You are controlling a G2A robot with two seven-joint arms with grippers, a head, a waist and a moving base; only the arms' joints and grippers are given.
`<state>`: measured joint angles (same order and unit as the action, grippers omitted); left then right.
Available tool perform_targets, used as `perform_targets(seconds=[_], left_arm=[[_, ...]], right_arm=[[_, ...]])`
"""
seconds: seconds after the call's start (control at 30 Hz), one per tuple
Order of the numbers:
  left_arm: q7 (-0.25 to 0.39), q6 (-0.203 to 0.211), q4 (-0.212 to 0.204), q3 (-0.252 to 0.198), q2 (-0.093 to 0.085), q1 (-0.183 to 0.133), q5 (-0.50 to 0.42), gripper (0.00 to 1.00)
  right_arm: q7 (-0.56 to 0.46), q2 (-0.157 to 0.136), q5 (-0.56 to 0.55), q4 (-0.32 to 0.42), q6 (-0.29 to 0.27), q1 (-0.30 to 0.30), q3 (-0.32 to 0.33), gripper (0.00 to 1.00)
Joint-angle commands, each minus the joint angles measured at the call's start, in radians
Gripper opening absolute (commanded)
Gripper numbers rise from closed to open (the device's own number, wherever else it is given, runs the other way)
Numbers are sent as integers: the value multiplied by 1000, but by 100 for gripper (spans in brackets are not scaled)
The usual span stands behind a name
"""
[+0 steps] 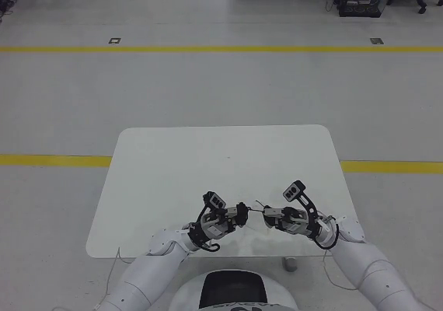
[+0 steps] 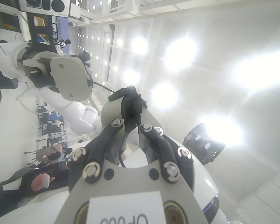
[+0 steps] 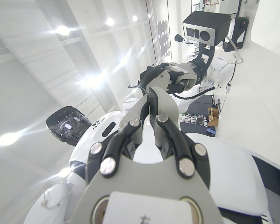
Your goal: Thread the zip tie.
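- Zip tie (image 1: 259,207) aloft over the table's (image 1: 221,155) near edge, stretched between both grippers.
- Left gripper (image 1: 242,214) clenched on one end, above that edge.
- Right gripper (image 1: 267,217) clenched on the other end, tip to tip with it.

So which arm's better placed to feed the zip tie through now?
Probably the right. The right gripper is shut on the zip tie, and the strap runs across to the shut left gripper, both above the near edge of the table. The left looks better holding steady.
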<state>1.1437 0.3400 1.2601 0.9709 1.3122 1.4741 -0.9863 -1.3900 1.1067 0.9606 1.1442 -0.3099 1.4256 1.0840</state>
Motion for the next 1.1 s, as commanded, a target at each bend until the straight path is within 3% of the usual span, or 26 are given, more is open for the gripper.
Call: perform_targets(seconds=[0.0, 1.07], left_arm=[[0, 0, 0, 0, 0, 0, 0, 0], [0, 0, 0, 0, 0, 0, 0, 0]], right_arm=[[0, 0, -1, -2, 0, -1, 1, 0], [0, 7, -9, -31, 11, -13, -14, 0]])
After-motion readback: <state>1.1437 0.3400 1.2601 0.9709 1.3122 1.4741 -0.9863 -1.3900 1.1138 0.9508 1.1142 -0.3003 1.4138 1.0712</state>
